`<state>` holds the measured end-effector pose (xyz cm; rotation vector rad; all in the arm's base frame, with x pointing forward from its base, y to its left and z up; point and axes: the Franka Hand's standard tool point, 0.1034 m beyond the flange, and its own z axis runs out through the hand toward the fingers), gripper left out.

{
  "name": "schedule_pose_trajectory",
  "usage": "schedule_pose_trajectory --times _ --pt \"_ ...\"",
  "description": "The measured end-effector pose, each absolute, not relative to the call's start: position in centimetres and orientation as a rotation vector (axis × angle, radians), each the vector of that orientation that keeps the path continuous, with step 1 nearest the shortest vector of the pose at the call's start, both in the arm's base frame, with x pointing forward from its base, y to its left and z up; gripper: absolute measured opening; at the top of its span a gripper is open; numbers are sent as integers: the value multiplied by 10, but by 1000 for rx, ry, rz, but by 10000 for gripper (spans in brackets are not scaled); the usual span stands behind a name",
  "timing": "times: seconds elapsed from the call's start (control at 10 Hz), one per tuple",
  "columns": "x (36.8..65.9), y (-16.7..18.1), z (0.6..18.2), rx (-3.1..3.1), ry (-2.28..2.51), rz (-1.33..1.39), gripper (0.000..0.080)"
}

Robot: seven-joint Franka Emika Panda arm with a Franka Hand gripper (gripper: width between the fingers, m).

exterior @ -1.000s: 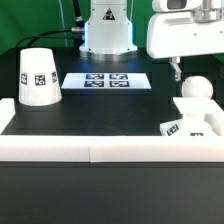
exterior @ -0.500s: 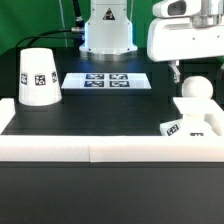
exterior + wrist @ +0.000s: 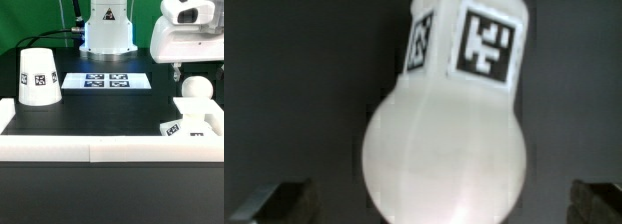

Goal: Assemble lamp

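Wrist housing is swinging toward the exterior view's right over the last second, while the finger hanging by the bulb (image 3: 195, 88) is barely shifting. Parts on the bench (image 3: 100, 115) are not moving at all. My read: the arm is reorienting above the bulb to line up a grasp, not carrying anything, so assembly is sitting at an early stage.

Tool (image 3: 441, 200) is standing open. The wrist view is showing both fingers (image 3: 287, 200) as dark tips, one on each side of the bulb's round end, with a gap on each side and no contact.

Bulb is sitting at the exterior view's right, near the front white rail (image 3: 110, 148). It is showing as a smooth white ball end, narrowing into a neck that is carrying two black-and-white tags (image 3: 487, 45). The white body under the ball (image 3: 200, 118) is also carrying a tag; I cannot tell whether that is the neck or the base.

Shade (image 3: 38, 75) is standing upright, wide end down, well apart at the exterior view's left. Marker board (image 3: 105, 80) is lying between them, further back.
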<state>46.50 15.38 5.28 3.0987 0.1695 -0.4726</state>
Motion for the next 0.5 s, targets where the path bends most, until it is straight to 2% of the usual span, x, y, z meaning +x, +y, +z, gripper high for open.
schedule_pose_trajectory --times 0.5 --pt "467 155 47 2971 156 -909 698"
